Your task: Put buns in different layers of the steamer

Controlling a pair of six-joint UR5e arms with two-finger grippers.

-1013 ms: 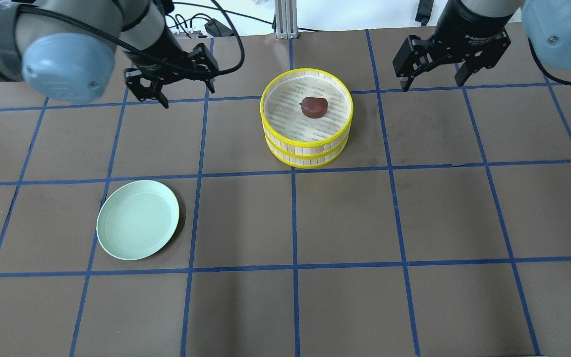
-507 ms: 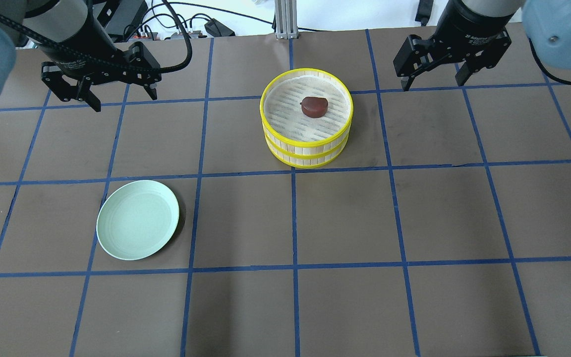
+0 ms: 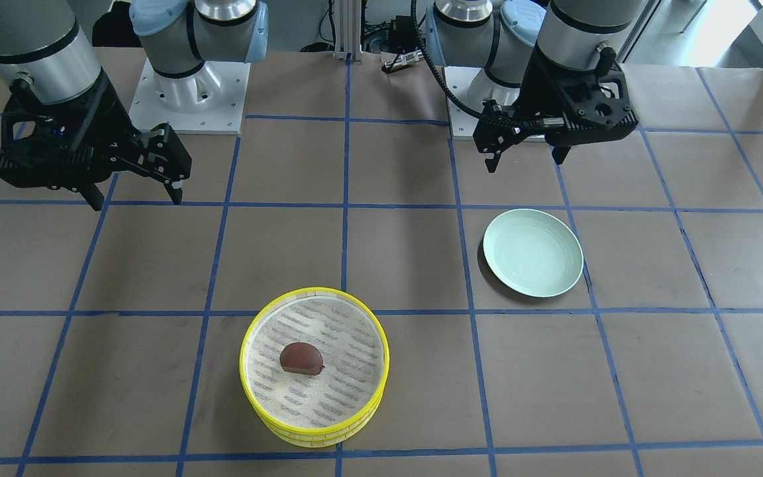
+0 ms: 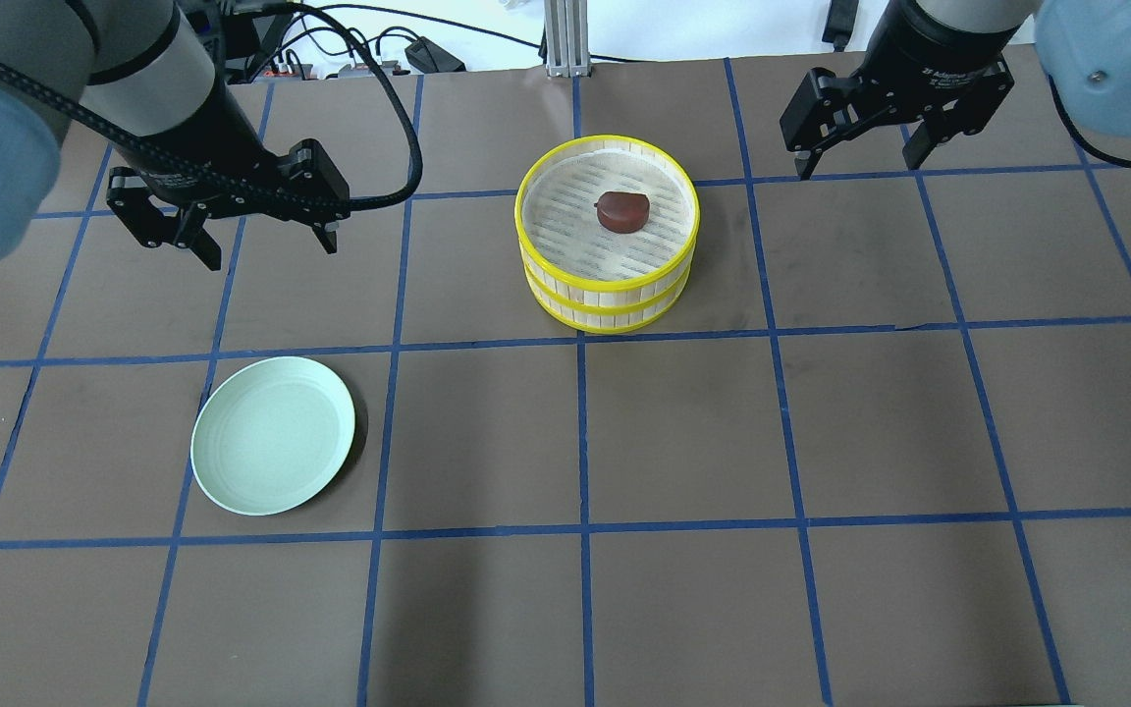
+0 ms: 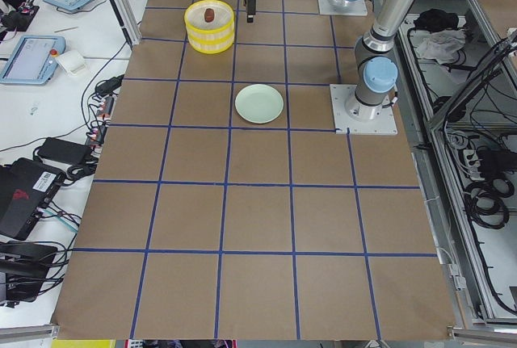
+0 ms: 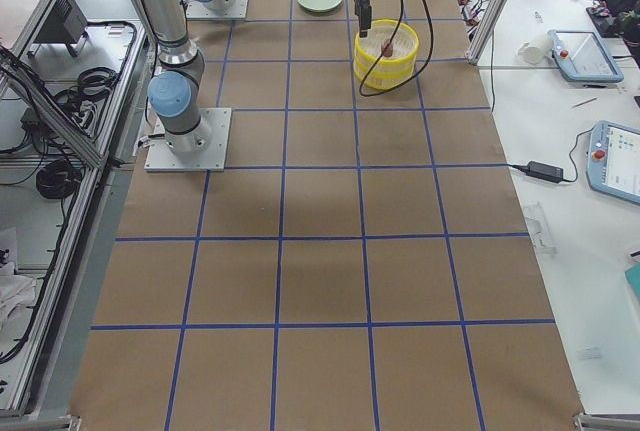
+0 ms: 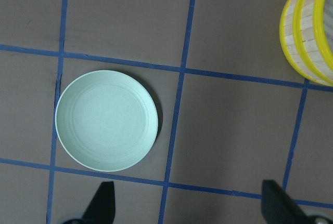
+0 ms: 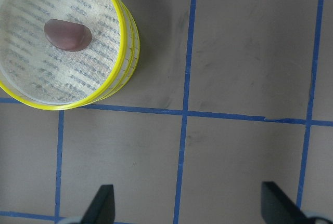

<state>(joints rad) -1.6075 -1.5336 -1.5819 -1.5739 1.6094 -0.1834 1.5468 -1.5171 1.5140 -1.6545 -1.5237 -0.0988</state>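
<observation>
Two yellow-rimmed steamer layers stand stacked, the top layer on the bottom layer. The dark reddish-brown bun lies on the top layer's mesh; it also shows in the front view and the right wrist view. The cream-white bun is not visible in any view. My left gripper is open and empty, above the table left of the steamer and behind the plate. My right gripper is open and empty, to the right of the steamer.
A mint-green plate lies bare at the front left, also in the left wrist view. Brown paper with a blue tape grid covers the table. Cables and a metal post stand at the far edge.
My left gripper has moved left away from the steamer, then a little toward the plate, staying open. The right gripper, steamer and bun have not moved.
</observation>
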